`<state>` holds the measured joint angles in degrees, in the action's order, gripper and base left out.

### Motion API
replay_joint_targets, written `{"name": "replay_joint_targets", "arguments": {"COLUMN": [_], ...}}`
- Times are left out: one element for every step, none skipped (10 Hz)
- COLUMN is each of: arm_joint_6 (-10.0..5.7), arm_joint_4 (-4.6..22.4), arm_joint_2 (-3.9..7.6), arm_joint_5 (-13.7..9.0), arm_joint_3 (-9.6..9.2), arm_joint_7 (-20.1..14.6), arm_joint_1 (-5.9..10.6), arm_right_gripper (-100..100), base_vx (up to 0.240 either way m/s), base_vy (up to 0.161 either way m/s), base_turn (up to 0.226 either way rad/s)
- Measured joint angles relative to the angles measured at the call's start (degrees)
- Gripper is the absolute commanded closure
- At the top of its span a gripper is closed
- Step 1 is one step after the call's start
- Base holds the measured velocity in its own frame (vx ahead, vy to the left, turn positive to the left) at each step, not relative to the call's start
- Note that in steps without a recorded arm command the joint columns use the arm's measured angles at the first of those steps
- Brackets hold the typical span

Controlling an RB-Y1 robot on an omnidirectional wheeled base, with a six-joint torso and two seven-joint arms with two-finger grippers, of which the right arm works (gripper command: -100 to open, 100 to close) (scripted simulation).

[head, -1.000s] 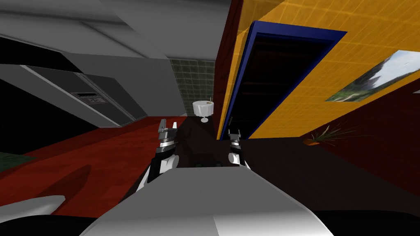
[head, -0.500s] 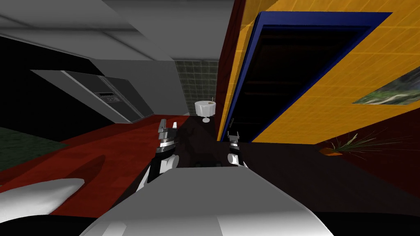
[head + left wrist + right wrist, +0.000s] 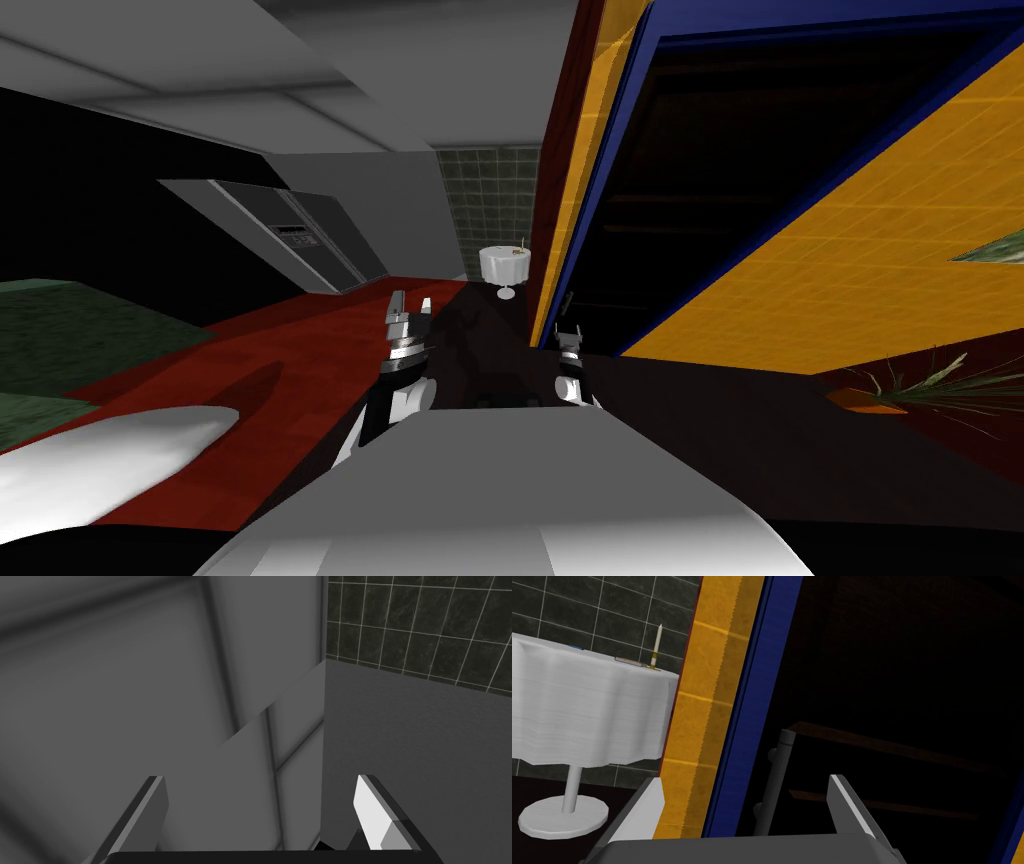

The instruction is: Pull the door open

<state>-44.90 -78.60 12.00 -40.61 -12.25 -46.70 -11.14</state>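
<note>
Am holding right jaws spread, pinching nothing. Grey bar handle [image 3: 775, 776] standing between them, touching neither side. Dark door [image 3: 902, 701] lying behind handle, blue frame [image 3: 752, 701] just beside. White-clothed round table [image 3: 587, 701] standing beyond frame. Left jaws spread too, gripping nothing.

Ahead I see a round table [image 3: 587, 706] draped in white, a candle [image 3: 657, 638] upright on it, dark tiled wall [image 3: 495, 195] behind; grey refrigerator [image 3: 290, 240] left, potted plant [image 3: 900, 385] right.

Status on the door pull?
Right pincer open, handle ahead, ungrasped. Left pincer open. Dark door in blue frame. Nothing in the way.
</note>
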Motion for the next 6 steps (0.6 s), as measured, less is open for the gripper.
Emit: {"name": "replay_joint_targets", "arguments": {"arm_joint_6": [-0.26,-0.62,-0.85,-1.05,-1.51,-2.0], "arm_joint_4": [0.9,2.2,3.3,4.5,6.0,7.3], "arm_joint_2": [0.11,0.27,0.35,0.67,0.82,0.95], "arm_joint_5": [-0.5,-1.2,-2.0,-2.8,-3.5,-4.2], "arm_joint_3": [-0.24,-0.6,-0.92,-1.21,-1.63,-2.07], "arm_joint_7": [-0.5,-1.3,-1.9,-2.7,-3.6,-4.5], "arm_joint_1": [0.31,0.73,1.13,1.51,2.0,2.24], "arm_right_gripper": [-100,-100,-100,-100,-100,-100], "base_vx": [0.031,0.033,0.032,0.04,0.045,0.034], "base_vy": [-0.086,-0.101,-0.109,-0.125,-0.129,-0.106], "base_turn": [0.116,0.152,0.133,0.127,0.14,0.126]}}
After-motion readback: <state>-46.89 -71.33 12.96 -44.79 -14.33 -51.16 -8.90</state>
